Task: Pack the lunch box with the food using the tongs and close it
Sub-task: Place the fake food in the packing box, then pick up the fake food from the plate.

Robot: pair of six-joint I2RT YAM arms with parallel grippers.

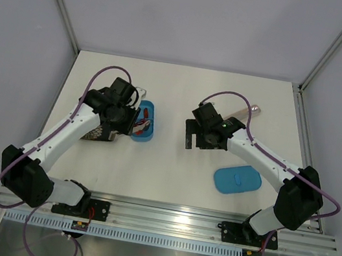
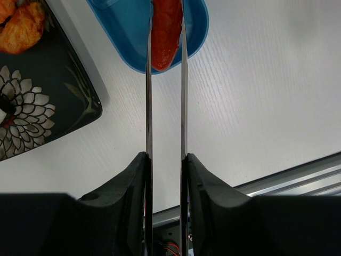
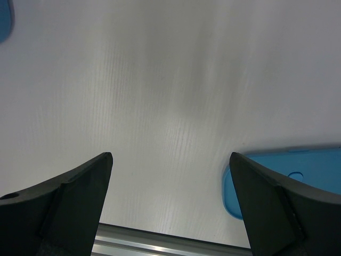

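Observation:
My left gripper [image 2: 165, 156] is shut on the silver tongs [image 2: 148, 106], pressing their two arms near each other. The tongs' tips pinch a red sausage-like piece of food [image 2: 165, 32] over the blue lunch box [image 2: 128, 37]. From above, the lunch box [image 1: 144, 123] lies just right of the left gripper [image 1: 127, 117]. An orange piece of food [image 2: 21, 29] rests on the dark patterned plate [image 2: 48, 101]. My right gripper [image 3: 170, 154] stands wide open with nothing between its fingers, above bare table at centre right [image 1: 189, 134].
The flat blue lid [image 1: 238, 179] lies on the table near the front right, and its edge shows beside the right finger [image 3: 309, 170]. The plate [image 1: 99, 132] sits left of the box under the left arm. A grey object [image 1: 250, 112] lies at the back right.

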